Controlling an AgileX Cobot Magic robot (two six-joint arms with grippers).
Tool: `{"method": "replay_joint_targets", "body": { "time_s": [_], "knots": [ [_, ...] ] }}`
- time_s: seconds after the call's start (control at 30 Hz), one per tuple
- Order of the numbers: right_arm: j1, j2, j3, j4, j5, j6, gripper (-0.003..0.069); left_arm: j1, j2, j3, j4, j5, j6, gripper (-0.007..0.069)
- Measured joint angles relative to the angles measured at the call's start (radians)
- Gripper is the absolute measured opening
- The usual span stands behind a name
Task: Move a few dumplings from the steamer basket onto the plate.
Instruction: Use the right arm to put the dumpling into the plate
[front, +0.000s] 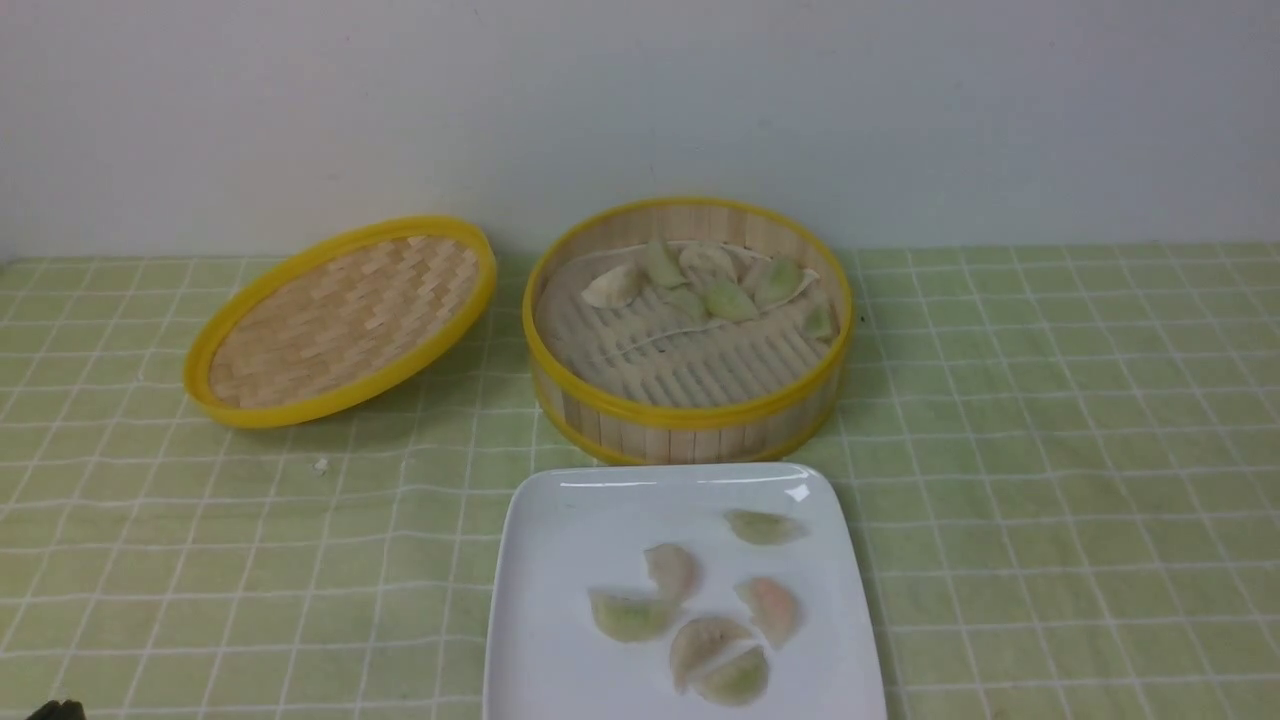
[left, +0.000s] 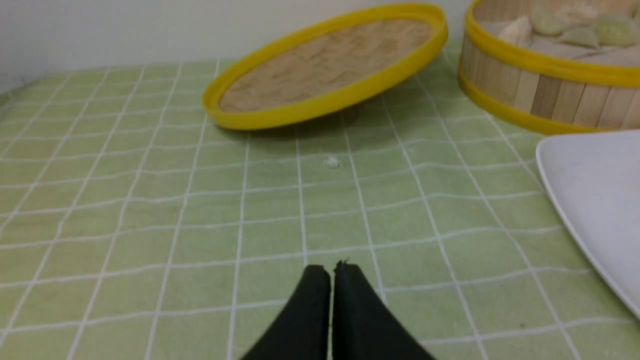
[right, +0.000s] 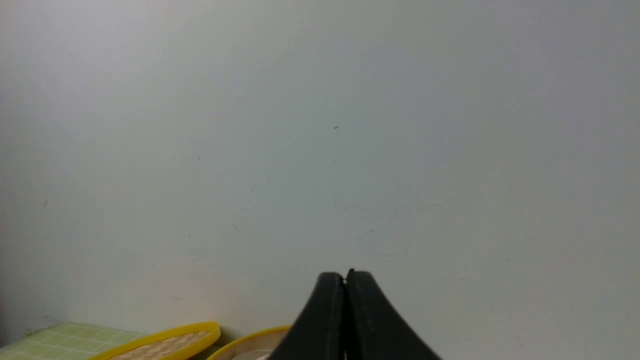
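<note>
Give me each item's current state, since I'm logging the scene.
steamer basket: uncovered, dumplings along its far side.
lid: off, tilted beside the basket.
plate: six dumplings on it.
left gripper: shut, empty, above the cloth.
right gripper: shut, empty, facing the wall.

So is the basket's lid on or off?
Off. The lid lies tilted on the tablecloth beside the open steamer basket.

My left end effector (left: 331, 270) is two matte black fingers (left: 307, 310), broad at the base and curving in to narrow rounded tips. My right end effector (right: 345, 277) has the same plain black, smooth-surfaced fingers (right: 370, 320), without markings, screws or cables showing.
</note>
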Motion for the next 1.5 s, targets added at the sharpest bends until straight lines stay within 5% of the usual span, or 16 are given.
{"method": "replay_joint_targets", "body": {
  "time_s": [1.07, 1.2, 1.5],
  "knots": [
    [0.0, 0.0, 0.0, 0.007, 0.0, -0.004, -0.0015, 0.0, 0.0, 0.001, 0.0, 0.011, -0.004, -0.0006],
    [0.0, 0.0, 0.0, 0.164, -0.001, -0.08, -0.0015, 0.0, 0.0, 0.001, 0.0, 0.011, -0.004, -0.0006],
    [0.0, 0.0, 0.071, 0.707, -0.098, -0.565, -0.0015, 0.0, 0.0, 0.001, 0.0, 0.011, -0.004, -0.0006]
  ]
}}
